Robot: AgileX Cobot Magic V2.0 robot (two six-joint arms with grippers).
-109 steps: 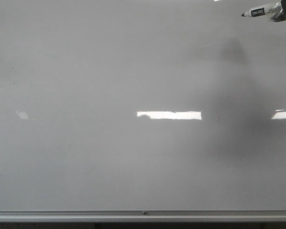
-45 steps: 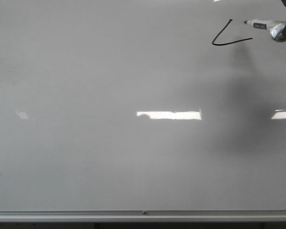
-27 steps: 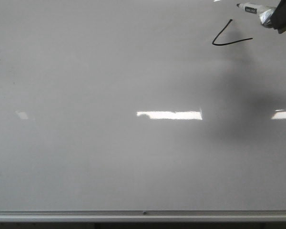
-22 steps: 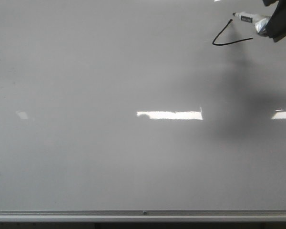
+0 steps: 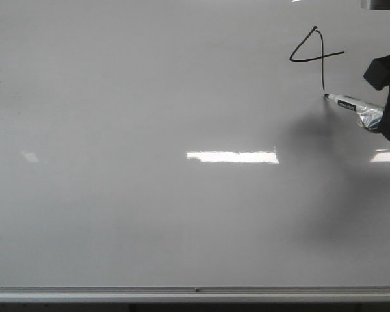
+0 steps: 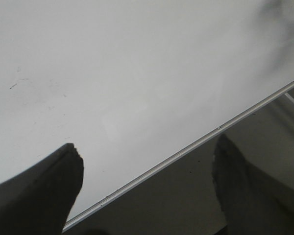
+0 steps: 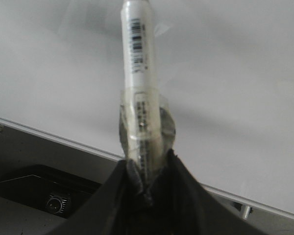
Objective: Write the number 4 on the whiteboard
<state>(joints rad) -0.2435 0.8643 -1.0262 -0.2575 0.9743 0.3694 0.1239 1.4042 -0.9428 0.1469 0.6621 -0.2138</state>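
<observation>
Glossy whiteboard (image 5: 149,214) fills the scene, a black number 4 (image 5: 315,57) at its upper right. Right gripper (image 7: 148,183) clamps a marker (image 5: 351,106), tip just under the stem. Left gripper (image 6: 147,191) spread wide.

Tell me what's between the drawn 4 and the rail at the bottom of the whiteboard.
Only bare whiteboard, crossed by bright light reflections and the arm's shadow; front view shows it from the 4 down to the rail.

Prob. an office or lab w/ a big glossy whiteboard (image 5: 149,214), silver rail (image 5: 195,294) along its bottom edge, strip-light reflections (image 5: 232,156) on it.
</observation>
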